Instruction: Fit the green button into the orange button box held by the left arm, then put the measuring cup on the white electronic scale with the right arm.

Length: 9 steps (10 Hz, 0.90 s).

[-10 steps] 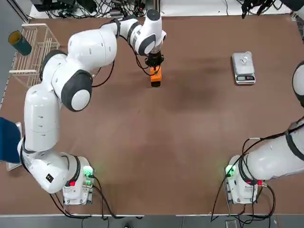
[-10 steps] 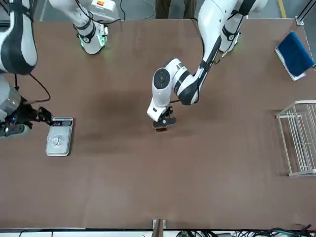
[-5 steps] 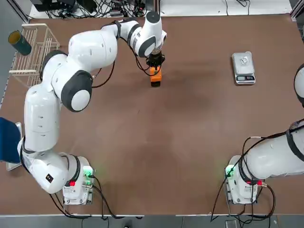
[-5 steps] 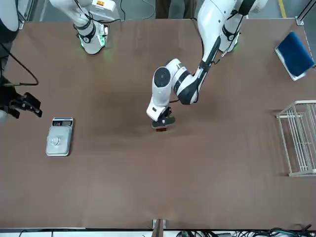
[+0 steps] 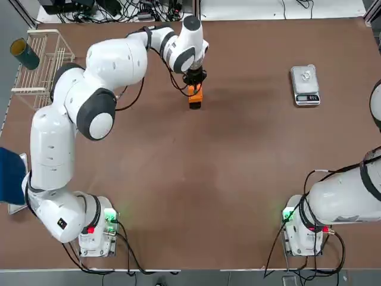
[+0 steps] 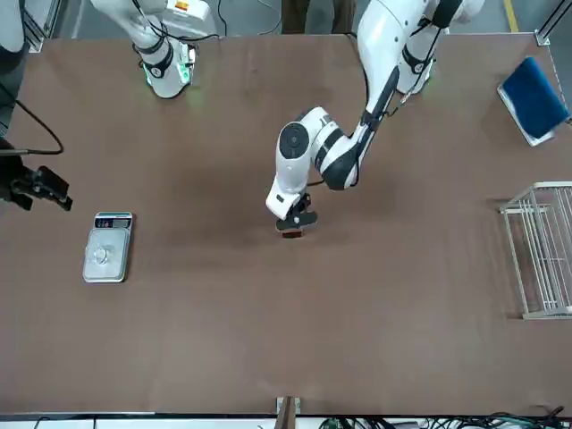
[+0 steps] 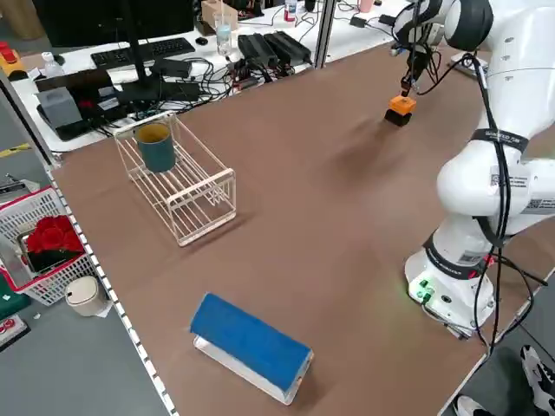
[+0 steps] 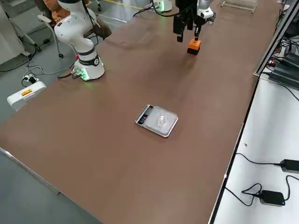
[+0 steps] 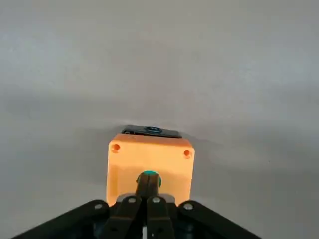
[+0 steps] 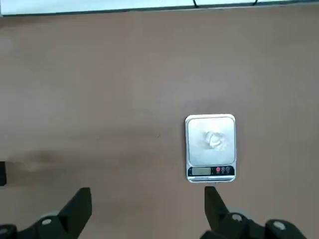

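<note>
Currently, the measuring cup (image 10: 216, 140) is seated on the white electronic scale (image 10: 211, 158). Orange button box (image 9: 149, 162) sits on the table under the left gripper (image 9: 148, 180), fingers pressed together on the green button (image 9: 149, 172) in its face. Right gripper (image 10: 149, 199) is spread, held off the scale toward the robot's right.

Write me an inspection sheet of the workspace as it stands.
Surface: brown tabletop, no spills seen
Job's things: measuring cup on the scale; orange button box at the left claw, green button partly hidden, seating unclear
Clutter: white rack with teal cup; blue-topped item
Grippers: left claw shut, above the table's far half; right claw open and empty, above the table's right side
Cables: black loops by the right base
Surroundings: monitor, keyboard
</note>
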Available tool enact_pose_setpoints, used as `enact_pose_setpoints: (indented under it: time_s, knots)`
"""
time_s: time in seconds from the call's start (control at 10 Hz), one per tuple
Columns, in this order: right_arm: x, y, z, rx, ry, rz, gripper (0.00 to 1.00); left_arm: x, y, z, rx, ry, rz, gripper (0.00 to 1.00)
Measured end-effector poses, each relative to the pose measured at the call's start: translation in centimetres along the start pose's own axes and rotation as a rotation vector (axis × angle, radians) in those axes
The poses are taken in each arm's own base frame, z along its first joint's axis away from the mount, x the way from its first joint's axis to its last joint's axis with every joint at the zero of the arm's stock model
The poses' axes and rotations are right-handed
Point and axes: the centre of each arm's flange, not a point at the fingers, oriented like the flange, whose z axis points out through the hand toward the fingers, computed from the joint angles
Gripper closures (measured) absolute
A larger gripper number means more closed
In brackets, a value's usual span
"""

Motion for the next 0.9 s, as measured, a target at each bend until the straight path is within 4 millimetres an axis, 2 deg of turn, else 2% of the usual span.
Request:
enact_pose_setpoints:
  time_s: [0.4,0.7,0.9]
  knots:
    - [-0.6,-2.3,-0.2,-0.006,-0.04,-0.014,0.0,-0.3,-0.1,1.0,0.013,-0.01,0.002,0.99]
    - [-0.7,-1.8,-0.3,-0.013,-0.046,0.015,0.0,-0.3,-0.2,1.1,0.014,-0.011,0.002,0.99]
    - [-0.6,-1.2,-1.0,-0.021,-0.031,0.024,0.0,-0.3,-0.2,1.1,0.014,-0.011,0.002,0.99]
